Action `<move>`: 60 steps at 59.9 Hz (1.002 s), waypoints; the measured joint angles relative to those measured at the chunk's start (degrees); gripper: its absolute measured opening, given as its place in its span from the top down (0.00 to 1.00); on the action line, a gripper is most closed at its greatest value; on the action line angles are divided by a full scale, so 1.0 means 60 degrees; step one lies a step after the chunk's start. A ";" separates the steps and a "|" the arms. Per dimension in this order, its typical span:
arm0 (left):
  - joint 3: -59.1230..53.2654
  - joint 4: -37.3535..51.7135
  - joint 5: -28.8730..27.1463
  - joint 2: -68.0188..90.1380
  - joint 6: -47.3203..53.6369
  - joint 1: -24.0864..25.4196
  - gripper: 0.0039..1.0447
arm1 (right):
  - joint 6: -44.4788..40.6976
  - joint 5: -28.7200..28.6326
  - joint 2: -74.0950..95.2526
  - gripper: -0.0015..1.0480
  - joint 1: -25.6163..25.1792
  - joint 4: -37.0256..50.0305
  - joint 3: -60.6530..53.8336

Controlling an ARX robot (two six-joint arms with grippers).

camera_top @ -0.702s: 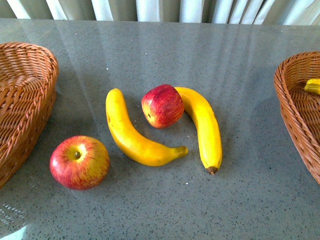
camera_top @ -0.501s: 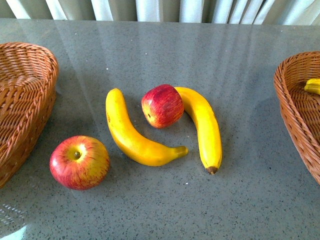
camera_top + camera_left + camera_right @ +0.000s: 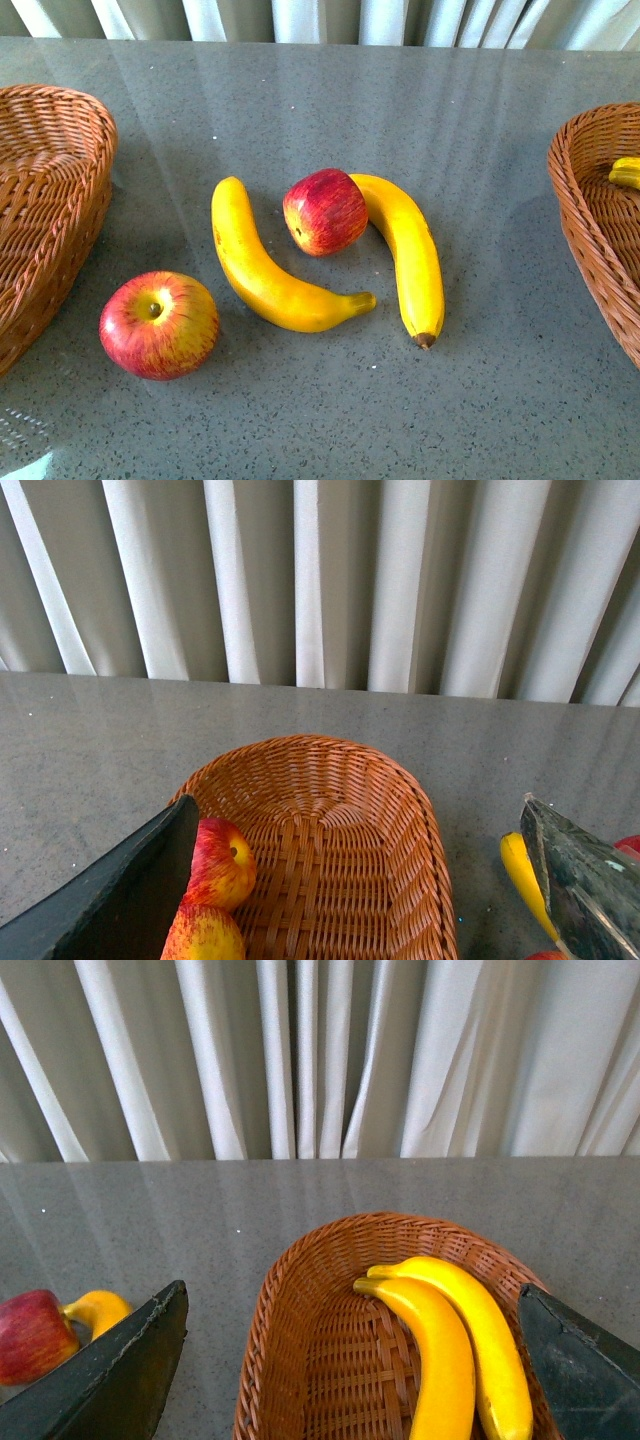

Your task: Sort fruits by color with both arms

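On the grey table lie two red apples, one near the front left [image 3: 158, 325] and one in the middle [image 3: 325, 211]. A yellow banana [image 3: 268, 270] curves between them, and another banana [image 3: 410, 250] touches the middle apple's right side. My left gripper [image 3: 356, 810] hangs open above the left wicker basket [image 3: 330, 780], which holds two apples [image 3: 222, 860] [image 3: 205, 935]. My right gripper [image 3: 352, 1288] hangs open above the right basket [image 3: 300, 1360], where two bananas [image 3: 440, 1360] [image 3: 495, 1350] lie side by side. Neither arm shows in the front view.
The left basket [image 3: 50, 200] and the right basket [image 3: 600, 220] stand at the table's two sides, with a banana tip [image 3: 626, 172] showing in the right one. Pale curtains hang behind the table's far edge.
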 joint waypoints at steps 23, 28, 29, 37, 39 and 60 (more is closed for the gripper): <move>0.1909 -0.0707 -0.0087 0.4543 0.0444 -0.1632 0.09 | 0.0000 -0.0007 -0.0004 0.09 0.0000 0.0000 0.0000; 0.2259 0.0168 -0.0503 0.5679 0.0441 -0.2437 0.09 | 0.0000 -0.0004 -0.0004 0.09 0.0000 0.0000 0.0000; 0.2328 0.0379 -0.0583 0.5960 0.0441 -0.2634 0.09 | 0.0000 -0.0007 -0.0004 0.09 0.0000 0.0000 0.0000; 0.2605 0.1457 -0.0827 0.7628 0.0470 -0.3745 0.09 | 0.0000 -0.0007 -0.0004 0.09 0.0000 0.0000 0.0000; 0.2623 0.1698 -0.0831 0.8087 0.0535 -0.4076 0.09 | 0.0000 -0.0004 -0.0004 0.09 0.0000 0.0000 0.0000; 0.2900 0.2685 0.0495 1.0663 0.2306 -0.5227 0.09 | 0.0000 -0.0007 -0.0004 0.09 0.0000 0.0000 0.0000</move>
